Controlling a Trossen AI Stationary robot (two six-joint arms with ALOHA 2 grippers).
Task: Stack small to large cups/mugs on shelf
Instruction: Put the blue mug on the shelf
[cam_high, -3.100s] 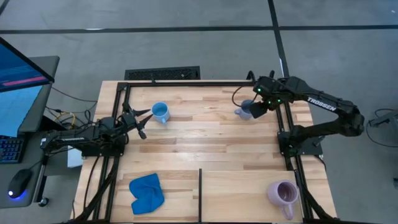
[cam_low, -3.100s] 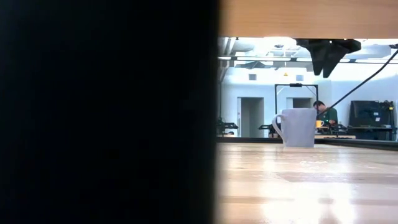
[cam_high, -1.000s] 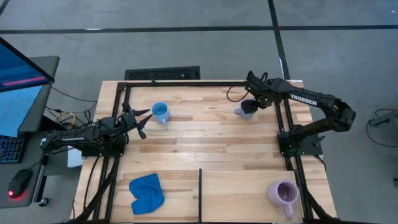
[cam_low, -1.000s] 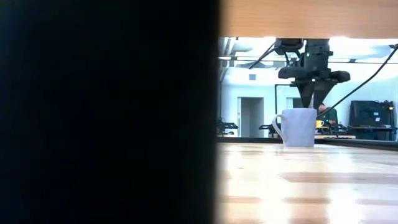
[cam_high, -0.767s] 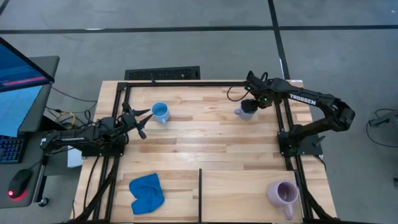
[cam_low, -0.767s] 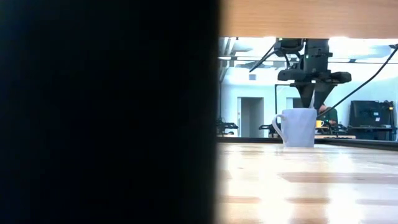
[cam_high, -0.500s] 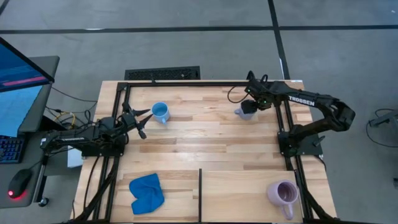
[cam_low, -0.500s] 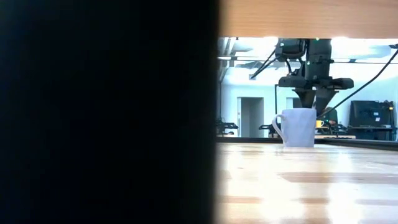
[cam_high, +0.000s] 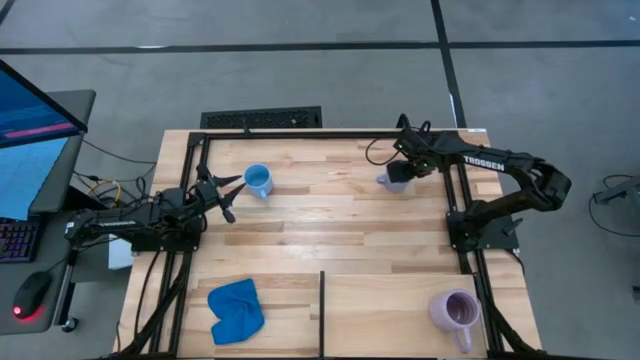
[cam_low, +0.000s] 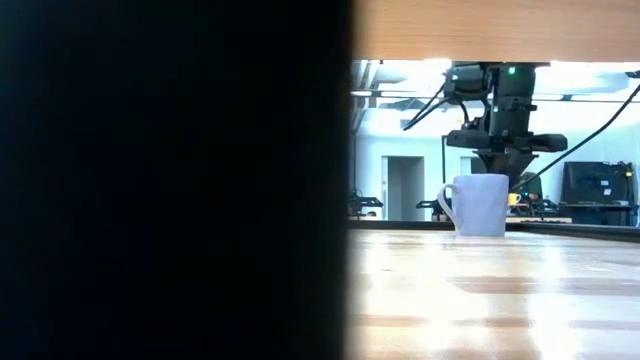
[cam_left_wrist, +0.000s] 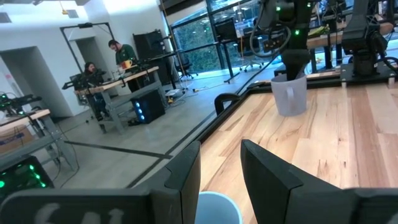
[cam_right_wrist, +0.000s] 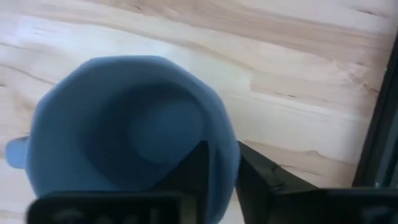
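A grey-blue mug (cam_high: 395, 179) stands upright on its base at the table's far right, also seen in the low view (cam_low: 480, 205). My right gripper (cam_high: 408, 170) is down on it from above, shut on its wall. A sky-blue mug (cam_high: 258, 181) stands at the far left. My left gripper (cam_high: 228, 190) waits open and level just short of it, touching nothing. A lilac mug (cam_high: 455, 310) stands on the shelf (cam_high: 390, 310) at the near right. My right gripper holds the grey-blue mug by its wall at the rim (cam_right_wrist: 222, 163), on the side away from the handle (cam_right_wrist: 15, 152). One finger (cam_right_wrist: 196, 168) is inside the mug and one (cam_right_wrist: 261, 177) outside. The fingers come from above, pointing steeply down. The mug stands upright on the table.
A bright blue cloth (cam_high: 236, 310) lies at the near left. A thin black rail (cam_high: 322, 310) divides the shelf. Black frame rails run along the far edge (cam_high: 300, 133) and beside my right arm's base (cam_high: 462, 215). Bare wood lies between the two far mugs.
My right gripper has sunk a long way onto the grey-blue mug, so that its fingers now reach down over the rim. The mug has kept its place and stayed upright.
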